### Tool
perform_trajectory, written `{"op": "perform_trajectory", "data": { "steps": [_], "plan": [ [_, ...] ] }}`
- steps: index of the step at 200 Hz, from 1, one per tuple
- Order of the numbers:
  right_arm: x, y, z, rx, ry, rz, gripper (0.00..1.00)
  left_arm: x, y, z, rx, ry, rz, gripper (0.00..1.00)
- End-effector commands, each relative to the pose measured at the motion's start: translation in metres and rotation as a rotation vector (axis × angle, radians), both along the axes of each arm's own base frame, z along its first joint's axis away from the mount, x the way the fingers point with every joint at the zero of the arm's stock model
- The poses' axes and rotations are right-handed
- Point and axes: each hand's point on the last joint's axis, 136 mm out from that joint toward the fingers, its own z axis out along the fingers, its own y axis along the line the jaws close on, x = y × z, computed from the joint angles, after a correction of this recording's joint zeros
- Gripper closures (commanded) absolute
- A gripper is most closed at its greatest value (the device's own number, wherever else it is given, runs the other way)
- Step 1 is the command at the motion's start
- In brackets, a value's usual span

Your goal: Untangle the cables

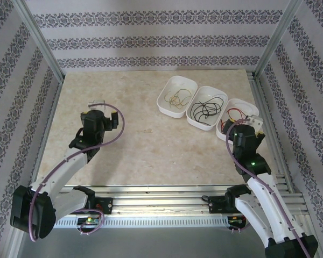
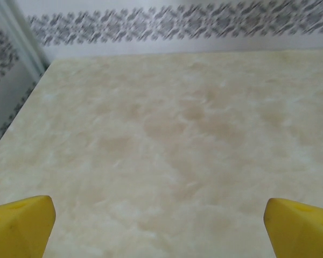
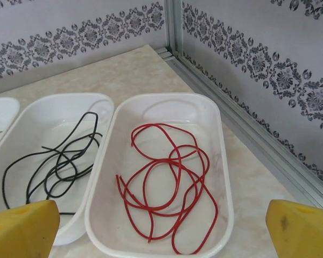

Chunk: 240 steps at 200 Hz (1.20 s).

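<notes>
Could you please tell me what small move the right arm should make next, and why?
Probably draw the open right gripper back from the white plastic tray. The thin red cable lies alone in it, the thin black cable alone in the neighbouring tray, and the thin yellow-olive cable in a third tray, so the separating looks finished.

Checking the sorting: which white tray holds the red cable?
The rightmost tray, ahead of the right gripper, holds the red cable; the others hold the black cable and yellow cable.
</notes>
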Motion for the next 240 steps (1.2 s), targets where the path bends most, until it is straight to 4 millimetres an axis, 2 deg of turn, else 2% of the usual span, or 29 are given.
{"op": "perform_trajectory", "data": {
  "steps": [1,26,45,47,55,75,99,121,162,195,218,240],
  "plan": [
    [0.012,-0.002,0.005,-0.03,-0.101,-0.005,0.02,-0.004,0.019,-0.02,0.012,-0.007,0.066,0.01],
    [0.018,-0.003,-0.014,-0.078,-0.097,0.004,0.02,-0.005,0.032,-0.036,0.013,-0.053,0.094,0.01],
    [0.023,-0.003,-0.016,-0.089,-0.115,0.007,0.02,-0.003,0.038,-0.04,0.022,-0.1,0.088,0.01],
    [0.021,-0.003,-0.025,-0.094,-0.097,0.009,0.02,-0.002,0.038,-0.041,0.024,-0.102,0.087,0.01],
    [0.022,-0.002,-0.031,-0.102,-0.096,0.016,0.02,0.0,0.04,-0.043,0.032,-0.115,0.081,0.01],
    [0.026,-0.001,-0.035,-0.114,-0.128,0.027,0.02,0.007,0.043,-0.05,0.03,-0.136,0.067,0.01],
    [0.029,-0.001,-0.038,-0.131,-0.141,0.037,0.02,0.022,0.035,-0.06,0.014,-0.159,-0.009,0.01],
    [0.033,-0.003,-0.044,-0.141,-0.119,0.041,0.02,0.031,0.035,-0.074,0.02,-0.144,-0.027,0.01],
    [0.042,-0.003,-0.05,-0.132,-0.126,0.063,0.02,0.033,0.045,-0.094,-0.068,-0.216,-0.059,0.01],
    [0.055,-0.003,-0.062,-0.11,-0.126,0.093,0.02,0.033,0.036,-0.096,-0.122,-0.203,-0.153,0.01],
    [0.067,0.002,-0.071,-0.1,-0.126,0.126,0.02,0.041,0.01,-0.101,-0.133,-0.132,-0.322,0.01],
    [0.079,0.008,-0.073,-0.099,-0.136,0.159,0.02,0.044,0.011,-0.102,-0.139,-0.119,-0.311,0.01]
  ]
}}
